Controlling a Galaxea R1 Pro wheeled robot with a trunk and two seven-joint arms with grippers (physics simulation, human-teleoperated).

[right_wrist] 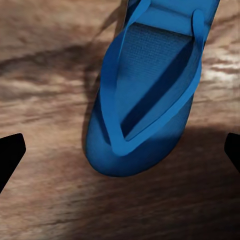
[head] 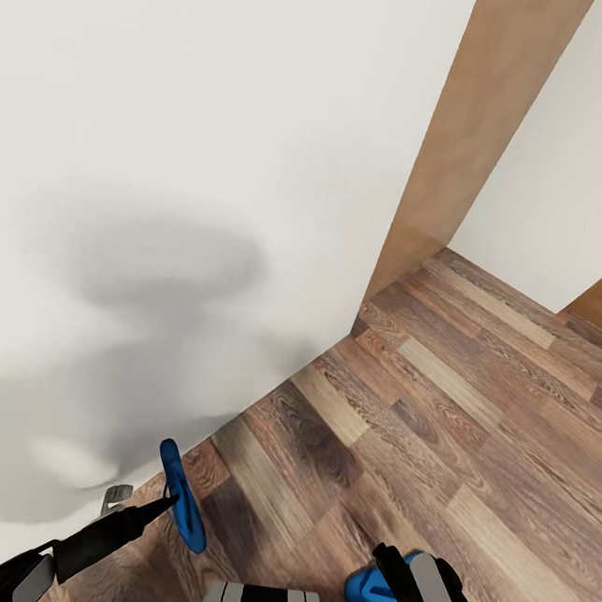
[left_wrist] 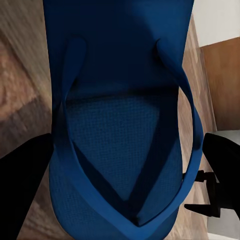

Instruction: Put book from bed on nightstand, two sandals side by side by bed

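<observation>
Left gripper [head: 166,503] on upright sandal [head: 181,495] (edgewise)

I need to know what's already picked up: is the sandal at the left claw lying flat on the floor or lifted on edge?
Lifted on edge: the sandal stands edgewise above the floor at the left claw.

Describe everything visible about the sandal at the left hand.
The sandal is a bright blue flip-flop with a flat, finely textured sole and a blue thong strap forming a V toward the toe. In the head view it stands on edge above the wood-plank floor, close to the white wall, at the tip of the left hand, which appears to hold it.
</observation>
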